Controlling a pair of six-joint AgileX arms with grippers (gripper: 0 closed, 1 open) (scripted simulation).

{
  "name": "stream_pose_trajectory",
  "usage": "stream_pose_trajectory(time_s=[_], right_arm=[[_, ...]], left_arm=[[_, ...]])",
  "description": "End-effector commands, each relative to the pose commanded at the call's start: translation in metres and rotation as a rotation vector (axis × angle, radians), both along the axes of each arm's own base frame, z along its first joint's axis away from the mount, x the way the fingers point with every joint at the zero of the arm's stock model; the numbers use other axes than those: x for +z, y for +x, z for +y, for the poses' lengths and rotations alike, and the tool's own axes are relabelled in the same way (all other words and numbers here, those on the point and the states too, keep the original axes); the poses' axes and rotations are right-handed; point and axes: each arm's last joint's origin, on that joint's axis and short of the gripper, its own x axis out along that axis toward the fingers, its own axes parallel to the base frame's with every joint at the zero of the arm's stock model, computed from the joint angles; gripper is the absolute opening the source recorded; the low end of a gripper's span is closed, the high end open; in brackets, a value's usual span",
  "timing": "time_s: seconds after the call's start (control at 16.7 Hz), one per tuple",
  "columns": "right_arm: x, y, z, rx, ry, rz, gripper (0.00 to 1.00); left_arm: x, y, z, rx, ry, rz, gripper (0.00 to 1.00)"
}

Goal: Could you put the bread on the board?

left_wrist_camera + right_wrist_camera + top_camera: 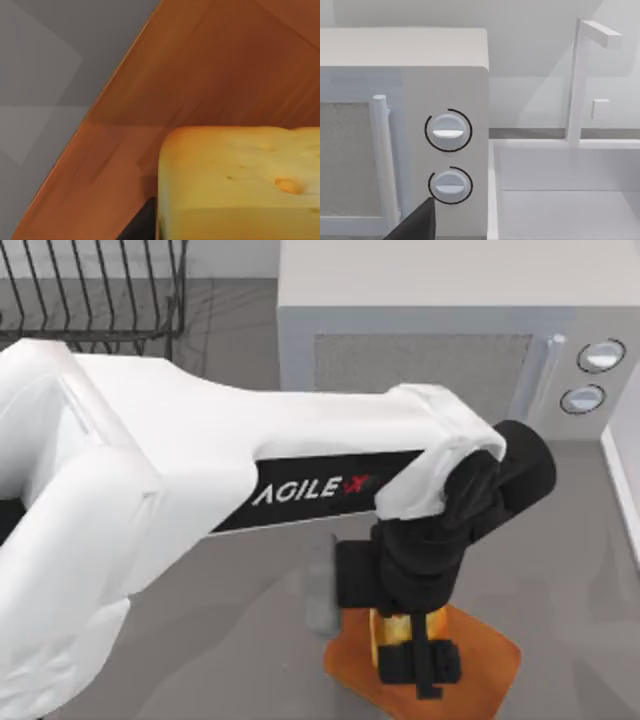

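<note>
My left arm reaches across the grey surface [220, 640], its gripper [420, 665] low over the board [490, 655] at the front right. The bread [240, 180] sits between the fingers [440, 660], which pinch it just above the board. The right gripper [415, 225] faces the microwave [445, 100].

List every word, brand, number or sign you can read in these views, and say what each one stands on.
"AGILEX": white letters with the last one red, on the black band along the left arm in the top view, above the board.
The microwave bears no readable text; its two dials carry only plain arc marks, no numbers.
No other text shows.
</note>
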Motion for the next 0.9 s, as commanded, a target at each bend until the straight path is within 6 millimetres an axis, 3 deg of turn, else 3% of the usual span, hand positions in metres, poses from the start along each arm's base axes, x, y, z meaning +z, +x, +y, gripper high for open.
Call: stream_pose_trajectory(time_s=[0.54,0.9], right_arm=[[0.0,0.0,0.0,0.0,0.0,0.0,1.0],[0.0,0.0,0.0,0.0,0.0,0.0,1.0]], left_arm=[[0.0,0.0,0.0,0.0,0.0,0.0,0.98],[0.0,0.0,0.0,0.0,0.0,0.0,1.0]])
